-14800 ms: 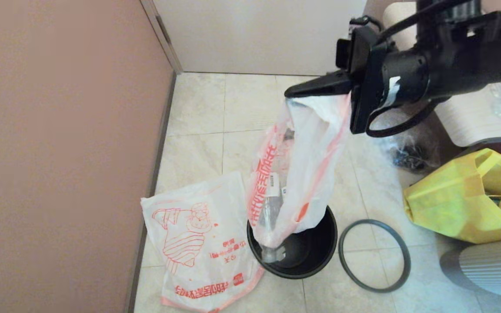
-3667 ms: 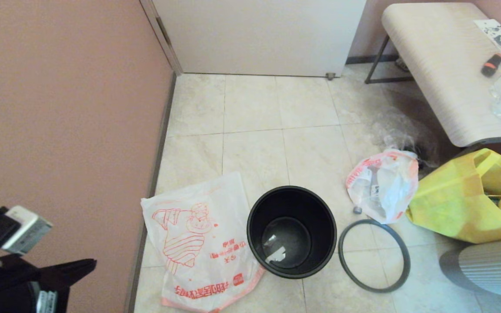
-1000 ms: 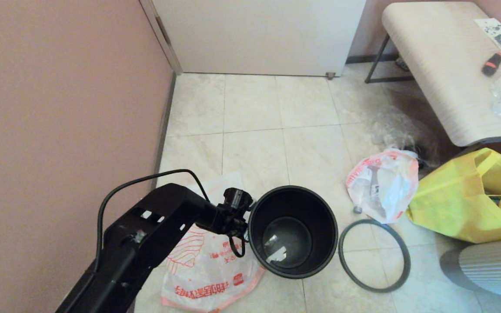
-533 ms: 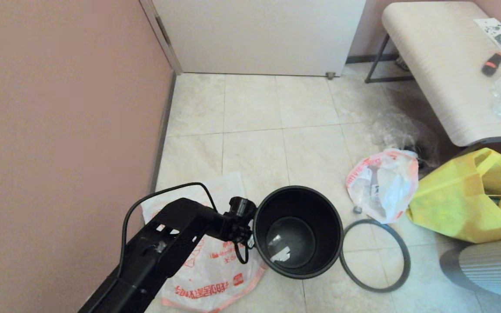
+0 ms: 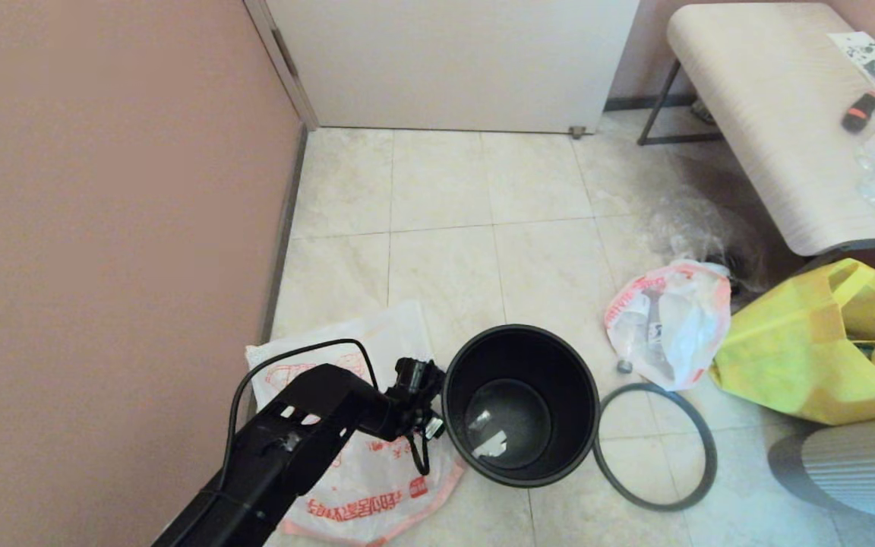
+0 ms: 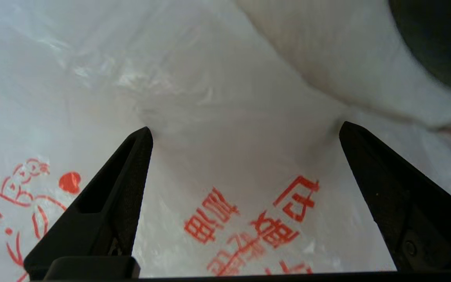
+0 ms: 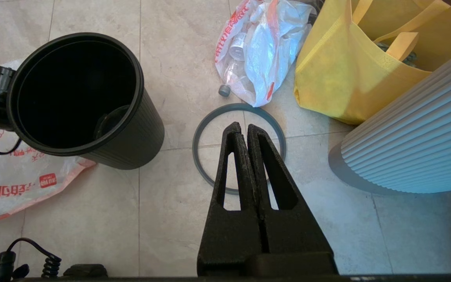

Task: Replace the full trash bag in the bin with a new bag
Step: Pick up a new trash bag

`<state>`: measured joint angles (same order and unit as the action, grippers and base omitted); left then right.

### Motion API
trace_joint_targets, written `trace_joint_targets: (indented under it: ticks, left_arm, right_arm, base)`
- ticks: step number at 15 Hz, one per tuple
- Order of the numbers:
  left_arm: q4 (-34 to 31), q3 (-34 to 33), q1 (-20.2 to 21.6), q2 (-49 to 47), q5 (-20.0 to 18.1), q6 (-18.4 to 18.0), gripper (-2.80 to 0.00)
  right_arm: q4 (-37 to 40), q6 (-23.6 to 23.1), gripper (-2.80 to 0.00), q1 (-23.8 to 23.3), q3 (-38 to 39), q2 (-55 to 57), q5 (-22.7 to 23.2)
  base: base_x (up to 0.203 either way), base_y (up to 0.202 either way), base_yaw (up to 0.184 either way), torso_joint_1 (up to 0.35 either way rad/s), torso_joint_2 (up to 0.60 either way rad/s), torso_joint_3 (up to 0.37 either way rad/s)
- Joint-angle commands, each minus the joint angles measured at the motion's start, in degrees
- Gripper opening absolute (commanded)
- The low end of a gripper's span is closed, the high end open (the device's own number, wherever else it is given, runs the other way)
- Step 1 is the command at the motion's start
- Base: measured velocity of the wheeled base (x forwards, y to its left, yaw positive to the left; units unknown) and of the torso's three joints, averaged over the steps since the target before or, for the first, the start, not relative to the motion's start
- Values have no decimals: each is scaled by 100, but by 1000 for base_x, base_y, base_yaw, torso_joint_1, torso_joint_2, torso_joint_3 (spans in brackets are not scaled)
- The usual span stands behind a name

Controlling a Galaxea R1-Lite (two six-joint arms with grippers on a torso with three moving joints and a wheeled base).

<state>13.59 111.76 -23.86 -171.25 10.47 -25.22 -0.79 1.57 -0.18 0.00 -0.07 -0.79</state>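
Note:
The bin (image 5: 521, 342) stands empty on the tiled floor, a black round bucket (image 7: 131, 129). Its grey hoop rim (image 5: 654, 444) lies flat just to its right. The new bag (image 5: 377, 486), flat and white with red print, lies left of the bin. My left arm (image 5: 308, 433) reaches down onto it right beside the bin wall. My left gripper (image 6: 246, 128) is open, fingertips spread over the bag's red characters (image 6: 264, 219), nothing between them. The full trash bag (image 5: 669, 323) lies lumpy on the floor beyond the hoop. My right gripper (image 7: 241, 127) hovers shut, high and short of the hoop (image 7: 200, 156).
A yellow fabric tote (image 5: 817, 349) sits right of the full bag, with a white ribbed object (image 5: 863, 463) in front of it. A clear crumpled bag (image 5: 696, 228) lies under a pale bench (image 5: 772, 114). The pink wall (image 5: 103, 190) is close on the left.
My left arm has drawn back a little and sunk lower onto the flat bag. The bin has shifted slightly to the right. The right gripper stays as it was.

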Motion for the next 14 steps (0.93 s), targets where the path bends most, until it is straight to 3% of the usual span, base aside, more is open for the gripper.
trace_joint_targets:
  ticks: [1,3,14]
  left_arm:
    - [51,-12,-35,-14,-17,103,0]
    - [74,-12,-76,2,-70,280,0]
    - [742,-8,189,-251,298,-150,0]
  right_arm:
    - [0,1,-280,1,35,7,0]
    - [0,1,-280,1,35,7,0]
    - [-5,1,-280,1,35,7,0]
  base:
    - [0,0,0,0,0,0]
    - [0,0,0,0,0,0]
    - [0,0,0,0,0,0]
